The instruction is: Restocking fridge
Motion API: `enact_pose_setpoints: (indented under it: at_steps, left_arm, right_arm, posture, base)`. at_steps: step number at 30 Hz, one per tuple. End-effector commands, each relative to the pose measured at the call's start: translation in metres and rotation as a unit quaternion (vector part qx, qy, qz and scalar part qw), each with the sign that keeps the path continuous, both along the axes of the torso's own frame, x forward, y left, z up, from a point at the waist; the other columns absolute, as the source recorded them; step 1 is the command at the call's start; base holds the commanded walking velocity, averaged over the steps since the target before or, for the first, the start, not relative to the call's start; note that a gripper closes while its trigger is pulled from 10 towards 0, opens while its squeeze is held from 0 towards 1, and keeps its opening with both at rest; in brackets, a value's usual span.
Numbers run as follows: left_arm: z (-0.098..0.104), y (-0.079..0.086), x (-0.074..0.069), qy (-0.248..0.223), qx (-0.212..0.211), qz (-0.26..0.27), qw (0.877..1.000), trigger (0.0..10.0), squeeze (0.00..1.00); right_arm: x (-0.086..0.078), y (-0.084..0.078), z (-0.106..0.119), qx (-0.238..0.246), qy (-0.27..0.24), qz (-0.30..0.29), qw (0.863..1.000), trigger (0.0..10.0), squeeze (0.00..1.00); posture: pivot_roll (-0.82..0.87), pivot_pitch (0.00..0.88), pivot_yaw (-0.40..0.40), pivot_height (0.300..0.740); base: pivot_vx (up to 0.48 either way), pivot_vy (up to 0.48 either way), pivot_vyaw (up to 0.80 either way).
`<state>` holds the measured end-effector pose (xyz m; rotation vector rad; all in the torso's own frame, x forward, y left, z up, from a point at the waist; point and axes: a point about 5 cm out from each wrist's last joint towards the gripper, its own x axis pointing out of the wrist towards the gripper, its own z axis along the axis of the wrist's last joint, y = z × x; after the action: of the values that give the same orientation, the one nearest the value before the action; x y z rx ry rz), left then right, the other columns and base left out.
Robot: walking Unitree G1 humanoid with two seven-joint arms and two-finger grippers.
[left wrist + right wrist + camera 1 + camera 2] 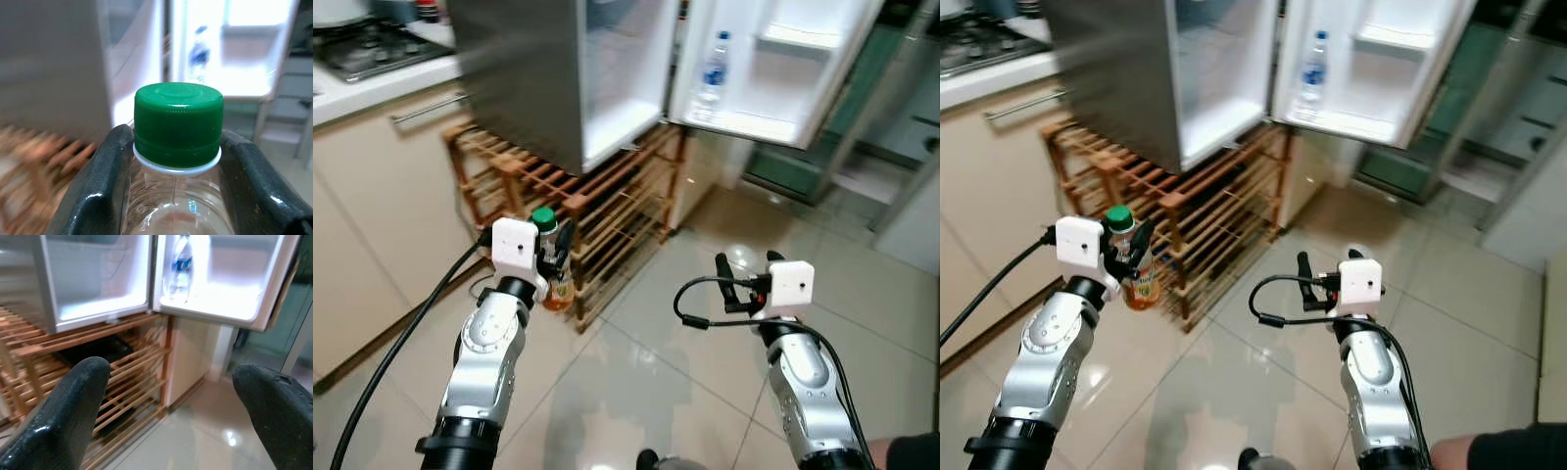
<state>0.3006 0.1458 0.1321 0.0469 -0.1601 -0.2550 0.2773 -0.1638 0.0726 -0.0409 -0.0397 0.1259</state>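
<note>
Green-capped clear plastic bottle (pixel 177 128) is clamped by the left end effector (pixel 551 257), lower left; right end effector (pixel 736 276) spread wide, empty; bottle could slip, being gripped only near its neck.

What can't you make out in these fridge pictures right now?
- Clear green-capped bottle in left gripper: its label, hidden by the fingers and cut off in the left wrist view.
- Blue-labelled water bottle in the door shelf: label too small, blurred.
- Fridge interior: upper shelves cut off in the eye views.

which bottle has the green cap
The bottle held in the left pincer, clear with orange drink at the bottom. The other bottle, with a blue label, stands in the open fridge door.
</note>
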Motion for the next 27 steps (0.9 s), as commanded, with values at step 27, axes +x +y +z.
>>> enact_pose_setpoints:
  at_steps: [27]
  left_arm:
    - [0.011, -0.029, 0.002, -0.040, -0.005, -0.074, 0.996, 10.0, 0.00]
  right_arm:
    - [0.004, -0.005, 0.002, -0.007, -0.011, -0.002, 1.000, 10.0, 0.00]
  posture:
    - [-0.09, 0.000, 0.008, 0.740]
  base:
    - [0.480, 0.000, -0.35]
